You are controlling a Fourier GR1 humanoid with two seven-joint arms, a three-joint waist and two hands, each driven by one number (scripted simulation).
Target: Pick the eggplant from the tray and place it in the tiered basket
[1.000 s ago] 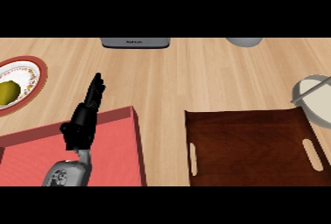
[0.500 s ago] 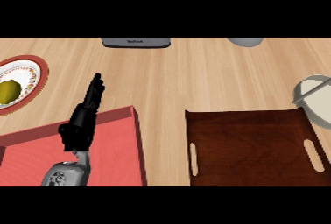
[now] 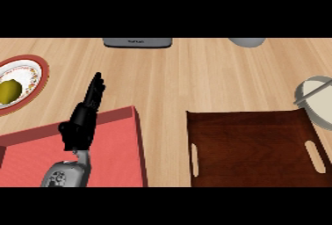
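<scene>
The dark brown wooden tray with slot handles lies at the lower right, and nothing shows on it. At the right edge is part of the white tiered basket, cut off by the frame. No eggplant shows anywhere in the head view. My left hand is open at the lower left, its fingers straight and pointing away from me over the far edge of a red open box. It holds nothing. My right hand is out of view.
A plate with a red patterned rim sits at the far left and carries a yellow-green fruit. A grey appliance and a grey round vessel stand along the far edge. Bare wooden counter fills the middle.
</scene>
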